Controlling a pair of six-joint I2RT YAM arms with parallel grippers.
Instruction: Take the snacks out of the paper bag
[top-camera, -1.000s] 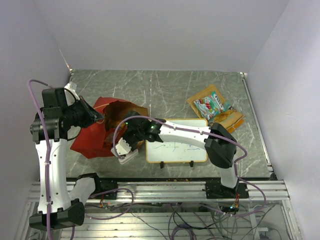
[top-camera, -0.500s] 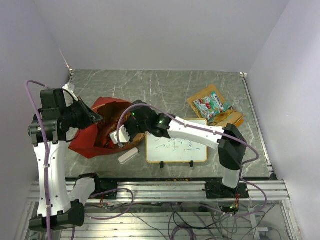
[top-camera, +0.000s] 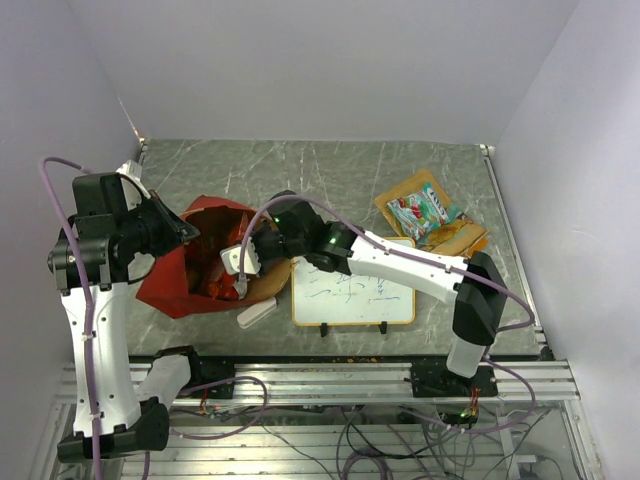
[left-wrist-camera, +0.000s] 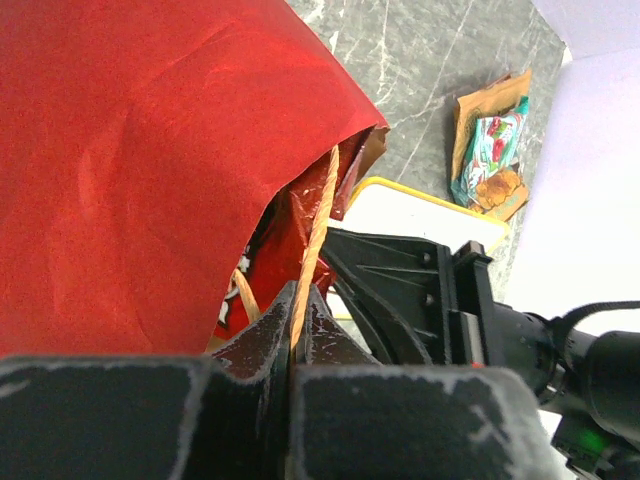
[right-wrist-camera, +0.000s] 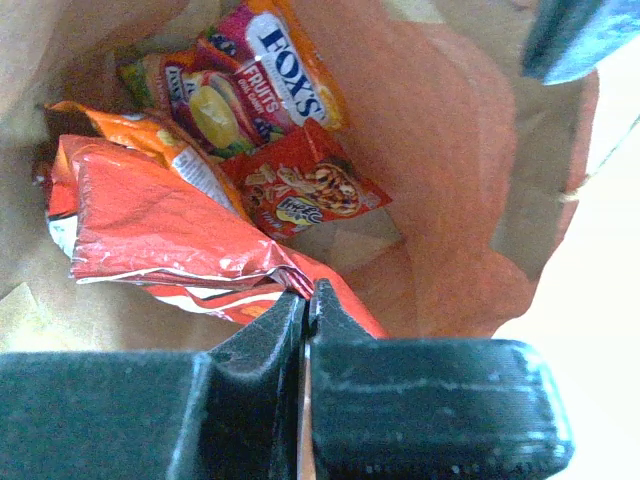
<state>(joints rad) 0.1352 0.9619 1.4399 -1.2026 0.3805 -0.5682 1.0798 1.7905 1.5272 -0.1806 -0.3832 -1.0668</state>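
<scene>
The red paper bag lies on its side at the left, its brown mouth facing right. My left gripper is shut on the bag's thin handle and holds the upper wall up. My right gripper is inside the mouth, shut on the edge of a large red foil packet. Behind that packet lie a small red packet, a Fox's fruits packet and an orange packet. An orange bag with a teal packet on it and another packet lie on the table at the back right.
A framed whiteboard with writing lies right of the bag, under my right arm. A small white eraser block lies at the bag's front corner. The grey marble table ends at walls behind and at both sides.
My right gripper has moved from low in the bag up toward its mouth, drawing the red packet with it. My left gripper raised the handle slightly, widening the mouth.
</scene>
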